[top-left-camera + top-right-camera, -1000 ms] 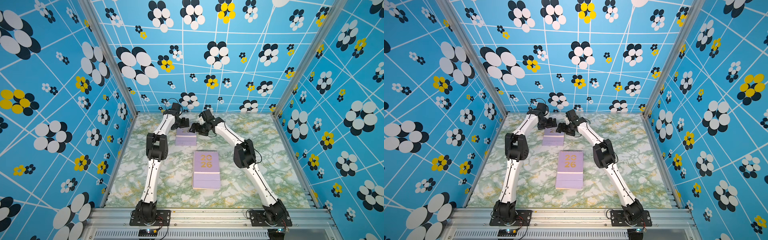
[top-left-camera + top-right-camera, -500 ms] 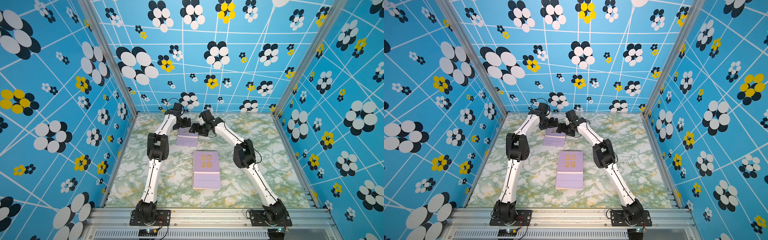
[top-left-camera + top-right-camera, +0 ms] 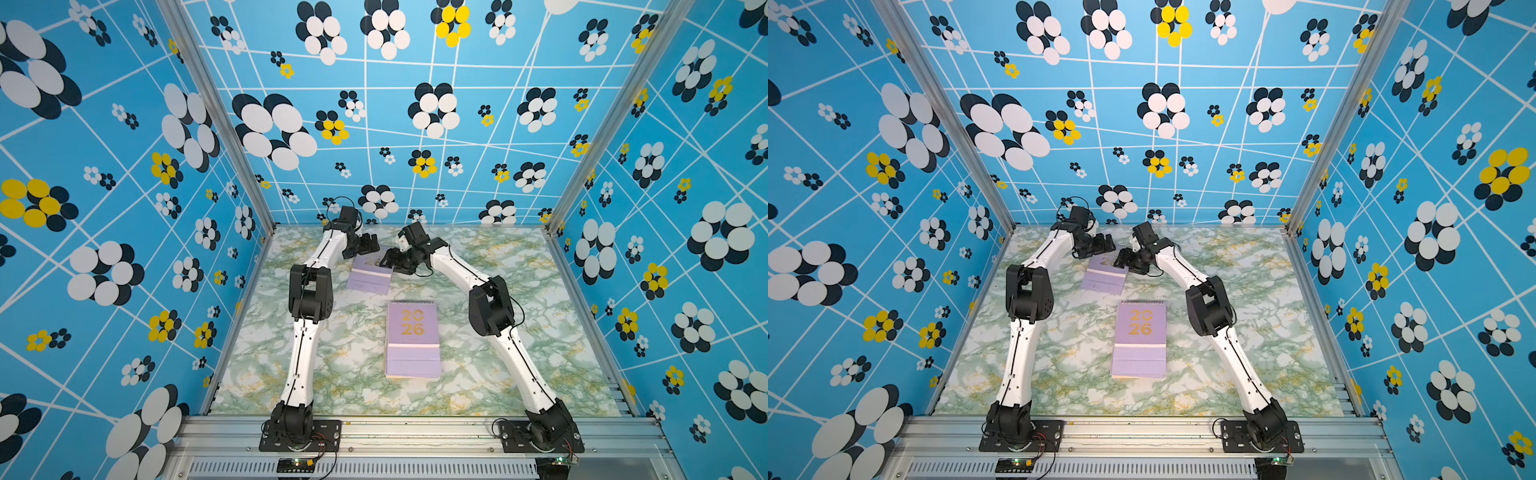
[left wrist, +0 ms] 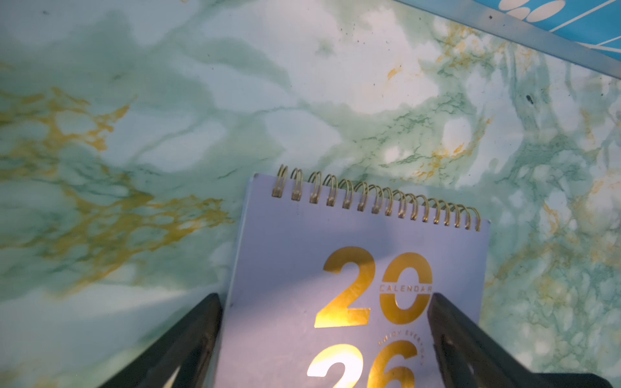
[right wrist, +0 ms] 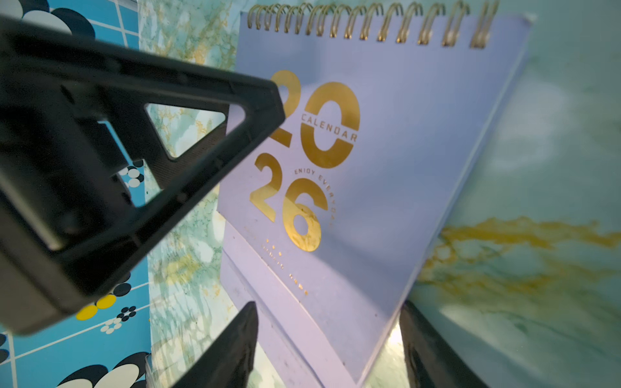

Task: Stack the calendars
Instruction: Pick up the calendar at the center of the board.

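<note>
Nearest is the metal rail (image 3: 415, 432) that bears both arm bases. From it the marbled worktop (image 3: 478, 390) runs back between the blue side walls (image 3: 124, 249). The left arm (image 3: 305, 345) and right arm (image 3: 515, 361) slant up and inward, leaving an open lane down the middle.

In that lane lies the stack (image 3: 411, 332) (image 3: 1140, 332), flat, with a lilac cover on top and a peach edge showing at its near end. Its long axis runs near to far. The spiral (image 3: 411, 303) is at the far end, and the gold "2026" reads upright from the rail. Bare worktop lies on both sides of it, wider on the left, and a bare strip parts it from the next thing.

Beyond that strip lies the far calendar (image 3: 368, 276) (image 3: 1104, 278), lilac and flat on the worktop. It is turned a little off the stack's line, with its spiral end away from the rail.

The left hand (image 3: 370, 248) is over the calendar's far part, released. In the left wrist view its fingers stand wide (image 4: 324, 295), one beside the cover's edge and one over the "2026". One finger (image 5: 168, 74) also shows in the right wrist view.

The right hand (image 3: 386, 262) comes in from the right. Its fingers stand apart astride a corner of the calendar (image 5: 327, 305). Worktop shows between the calendar's edge and one finger, so it grasps nothing.

Past the spiral (image 4: 376, 198) a band of bare worktop reaches the back wall (image 3: 415, 145).
</note>
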Robot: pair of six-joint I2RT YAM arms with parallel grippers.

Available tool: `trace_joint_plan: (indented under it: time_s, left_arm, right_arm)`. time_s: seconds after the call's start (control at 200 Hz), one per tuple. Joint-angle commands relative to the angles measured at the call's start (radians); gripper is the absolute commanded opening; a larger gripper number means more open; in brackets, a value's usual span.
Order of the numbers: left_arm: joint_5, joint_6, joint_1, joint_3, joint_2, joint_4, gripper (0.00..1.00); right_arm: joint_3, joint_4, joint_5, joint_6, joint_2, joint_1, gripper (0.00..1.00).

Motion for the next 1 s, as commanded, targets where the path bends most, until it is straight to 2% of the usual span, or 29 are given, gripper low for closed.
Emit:
trace_joint_plan:
  time_s: [0.0,0.48,0.994]
  left_arm:
    - [0.067,-0.011,-0.004,-0.041,-0.028,-0.039,0.97]
    - [0.126,-0.014,0.02,-0.134,-0.086,0.034,0.97]
    - [0.244,-0.028,0.043,-0.291,-0.171,0.186,0.96]
  right_arm:
    - [-0.015,0.087,-0.054,0.004,-0.065,0.013,0.64]
    - [-0.142,0.218,-0.038,0.018,-0.155,0.013,0.59]
    - [-0.144,0.235,-0.043,0.038,-0.151,0.012,0.51]
